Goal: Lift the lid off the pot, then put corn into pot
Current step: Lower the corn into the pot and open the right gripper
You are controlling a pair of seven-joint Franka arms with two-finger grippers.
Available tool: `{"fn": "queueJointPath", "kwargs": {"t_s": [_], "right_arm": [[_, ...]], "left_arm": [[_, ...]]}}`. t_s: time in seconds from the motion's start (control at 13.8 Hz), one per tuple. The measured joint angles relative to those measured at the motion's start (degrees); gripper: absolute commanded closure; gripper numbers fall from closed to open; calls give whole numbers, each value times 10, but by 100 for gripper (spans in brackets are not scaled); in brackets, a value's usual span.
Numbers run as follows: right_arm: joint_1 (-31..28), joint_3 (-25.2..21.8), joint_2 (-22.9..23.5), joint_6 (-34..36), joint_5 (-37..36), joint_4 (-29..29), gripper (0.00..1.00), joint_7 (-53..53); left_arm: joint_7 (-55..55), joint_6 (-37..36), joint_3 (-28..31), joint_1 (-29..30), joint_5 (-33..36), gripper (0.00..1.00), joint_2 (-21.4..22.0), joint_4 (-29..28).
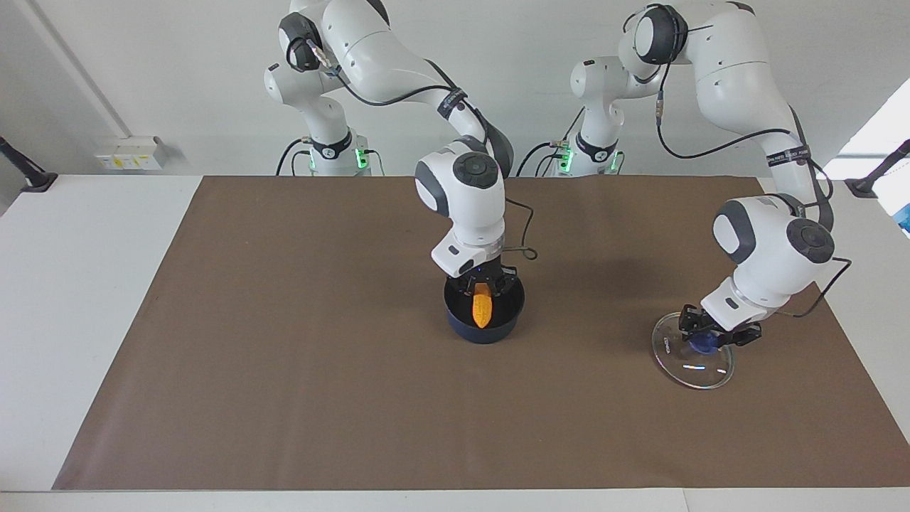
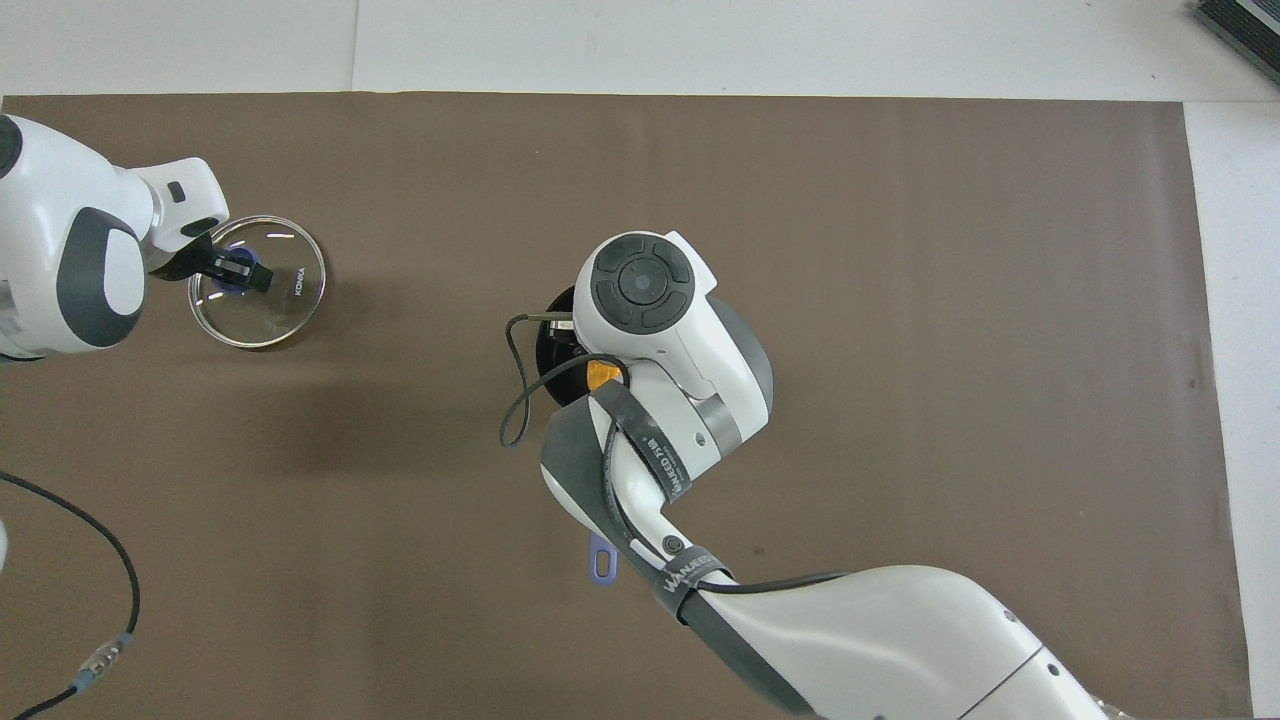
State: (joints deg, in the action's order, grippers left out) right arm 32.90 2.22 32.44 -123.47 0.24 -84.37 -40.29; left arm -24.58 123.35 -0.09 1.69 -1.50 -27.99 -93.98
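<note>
The dark navy pot [image 1: 484, 332] stands in the middle of the brown mat. My right gripper [image 1: 484, 287] is over the pot, shut on the upper end of the yellow-orange corn [image 1: 482, 308], which hangs upright inside the pot's rim. In the overhead view the right arm covers most of the pot [image 2: 549, 341]; a bit of corn [image 2: 603, 375] and the lighter-blue handle's end [image 2: 602, 566] show. My left gripper [image 1: 714, 334] is shut on the blue knob of the glass lid [image 1: 693, 366], held tilted low at the mat toward the left arm's end, also seen from overhead [image 2: 285, 300].
The brown mat [image 1: 284, 355] covers most of the white table [image 1: 71, 284]. A cable loop [image 2: 515, 400] hangs beside the right wrist near the pot.
</note>
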Motion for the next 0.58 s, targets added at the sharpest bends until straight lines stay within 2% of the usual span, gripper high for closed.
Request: {"fn": "queueJointPath", "kwargs": {"t_s": [0.07, 0.22, 0.29, 0.36, 0.44, 0.58], "right_arm": [[5, 0, 0, -10, 0, -10, 100, 0], [7, 0, 0, -15, 0, -17, 85, 0], [7, 0, 0, -16, 0, -17, 73, 0], [7, 0, 0, -16, 0, -17, 50, 0], [7, 0, 0, -16, 0, -17, 29, 0], [7, 0, 0, -16, 1, -17, 26, 0]], "left_arm": [[0, 0, -1, -1, 0, 73, 0, 0], [4, -2, -2, -2, -1, 69, 0, 0], [10, -2, -2, -2, -1, 67, 0, 0], [15, -2, -2, -2, -1, 64, 0, 0], [19, -3, -2, -2, -2, 56, 0, 0], [23, -4, -2, -2, -2, 49, 0, 0]]}}
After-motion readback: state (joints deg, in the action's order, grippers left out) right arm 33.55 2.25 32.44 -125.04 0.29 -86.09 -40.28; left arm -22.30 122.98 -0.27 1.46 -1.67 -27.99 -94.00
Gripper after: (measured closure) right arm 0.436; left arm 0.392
